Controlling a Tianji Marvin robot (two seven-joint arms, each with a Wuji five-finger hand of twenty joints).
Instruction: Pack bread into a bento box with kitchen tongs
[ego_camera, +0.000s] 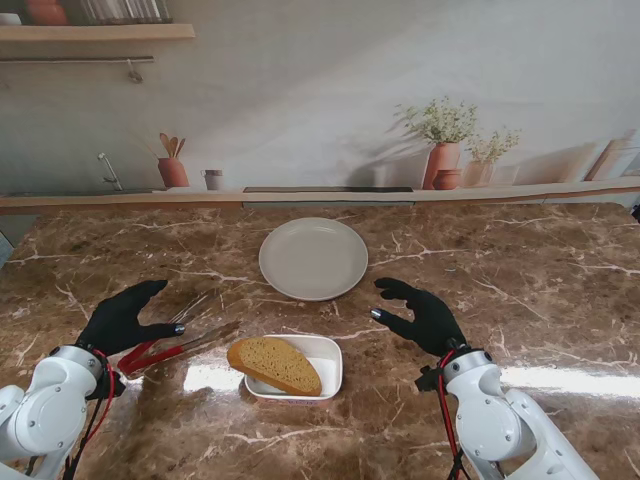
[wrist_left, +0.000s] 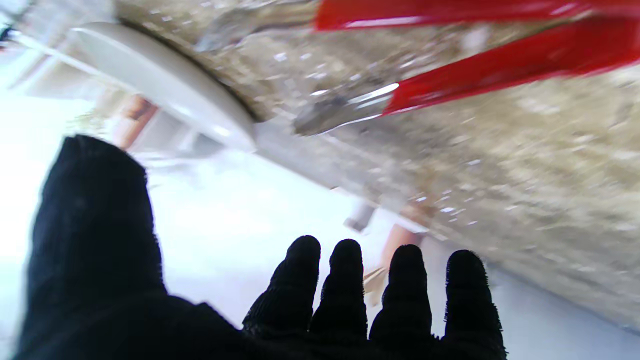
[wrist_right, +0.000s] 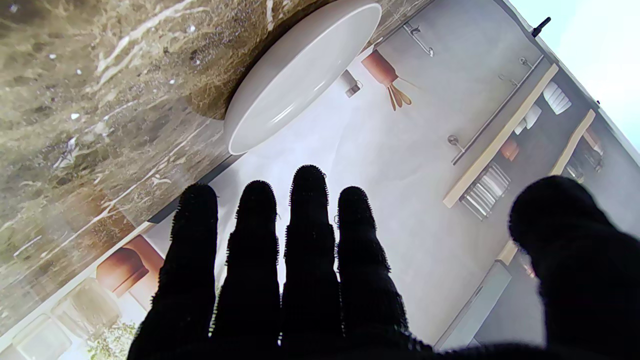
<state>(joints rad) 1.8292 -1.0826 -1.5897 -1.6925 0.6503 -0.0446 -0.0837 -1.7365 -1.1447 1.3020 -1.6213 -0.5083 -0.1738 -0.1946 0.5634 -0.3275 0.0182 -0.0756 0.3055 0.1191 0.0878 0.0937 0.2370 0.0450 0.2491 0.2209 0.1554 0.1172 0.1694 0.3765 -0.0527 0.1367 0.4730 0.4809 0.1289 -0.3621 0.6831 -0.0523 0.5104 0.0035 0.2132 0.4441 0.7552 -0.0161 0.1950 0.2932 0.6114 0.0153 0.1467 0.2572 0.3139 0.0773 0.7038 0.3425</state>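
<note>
- The slice of bread (ego_camera: 276, 364) lies in the white bento box (ego_camera: 328, 352), which sits on the brown marble tabletop (ego_camera: 520, 290) nearer to the robot, roughly midway between the two arms. The slice is tilted, with its left end resting over the box's left rim.
- The kitchen tongs (ego_camera: 170, 348) lie flat on the tabletop just left of the box, red handles toward the left arm and metal tips pointing away from the robot and to the right, past the bread. Whether the tips touch the box cannot be told.
- The left robot hand (ego_camera: 125, 318) hovers over the handle end of the tongs with its black-gloved fingers spread and nothing in its grip. In the left wrist view the red handles (wrist_left: 500, 60) and one shiny tip lie apart from the fingers (wrist_left: 345, 285), though that view is blurred.
- The right robot hand (ego_camera: 420, 315) is held above the tabletop to the right of the box, released and empty, its fingers (wrist_right: 310, 240) straight and the thumb held apart.
- An empty white round plate (ego_camera: 313, 258) sits farther from the robot than the box, near the middle of the tabletop, well apart from both hands.
</note>
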